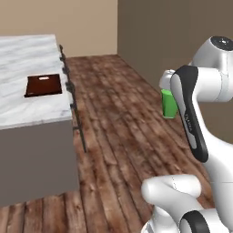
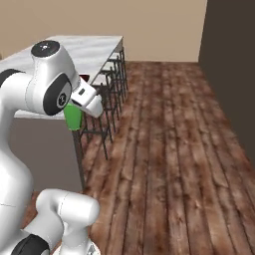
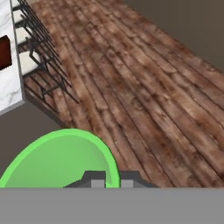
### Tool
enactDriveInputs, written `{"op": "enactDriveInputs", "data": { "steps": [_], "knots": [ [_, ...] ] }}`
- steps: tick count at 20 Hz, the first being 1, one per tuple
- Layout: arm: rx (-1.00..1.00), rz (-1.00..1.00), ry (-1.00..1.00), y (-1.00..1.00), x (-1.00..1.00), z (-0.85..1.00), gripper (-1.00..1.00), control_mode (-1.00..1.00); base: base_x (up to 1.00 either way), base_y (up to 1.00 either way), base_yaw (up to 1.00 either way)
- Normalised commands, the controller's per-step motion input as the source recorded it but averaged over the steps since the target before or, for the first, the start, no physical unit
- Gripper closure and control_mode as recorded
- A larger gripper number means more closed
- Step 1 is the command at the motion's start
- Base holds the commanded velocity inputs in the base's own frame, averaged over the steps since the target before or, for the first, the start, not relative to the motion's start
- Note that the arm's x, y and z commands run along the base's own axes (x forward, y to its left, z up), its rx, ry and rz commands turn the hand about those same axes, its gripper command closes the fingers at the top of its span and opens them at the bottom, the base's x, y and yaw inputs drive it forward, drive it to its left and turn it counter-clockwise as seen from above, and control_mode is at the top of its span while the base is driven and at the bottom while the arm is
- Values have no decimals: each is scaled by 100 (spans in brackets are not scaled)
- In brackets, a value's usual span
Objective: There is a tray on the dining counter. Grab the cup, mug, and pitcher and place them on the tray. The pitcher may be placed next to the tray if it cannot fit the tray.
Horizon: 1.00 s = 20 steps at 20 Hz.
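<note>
My gripper (image 3: 111, 180) is shut on the rim of the bright green cup (image 3: 61, 159), which hangs in the air over the wooden floor. The cup (image 1: 169, 103) shows beside my forearm, and under the white hand as cup (image 2: 73, 117). The dark reddish-brown tray (image 1: 43, 85) lies on the white marble dining counter (image 1: 27, 59), well to the left of the cup, with nothing on it. A corner of the tray (image 3: 3, 52) shows at the left edge of the hand view. The mug and the pitcher are out of view.
A row of black-legged bar stools (image 1: 73, 93) lines the counter's right side, also stools (image 2: 107, 94). Wooden plank floor (image 1: 118, 118) stretches between me and the counter. A dark brown wall (image 1: 159, 32) stands to the right.
</note>
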Motion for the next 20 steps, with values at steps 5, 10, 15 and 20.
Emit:
{"op": "enactDriveInputs", "data": {
  "steps": [5, 10, 15, 20],
  "knots": [
    [0, 0, 0, 0, 0, 0, 100, 100, 31, -77, 50],
    [0, 0, 0, 0, 0, 0, 100, 100, 28, -80, 49],
    [0, 0, 0, 0, 0, 0, 100, 100, 21, -68, 42],
    [0, 0, 0, 0, 0, 0, 100, 100, 26, -67, 39]
  ]
}}
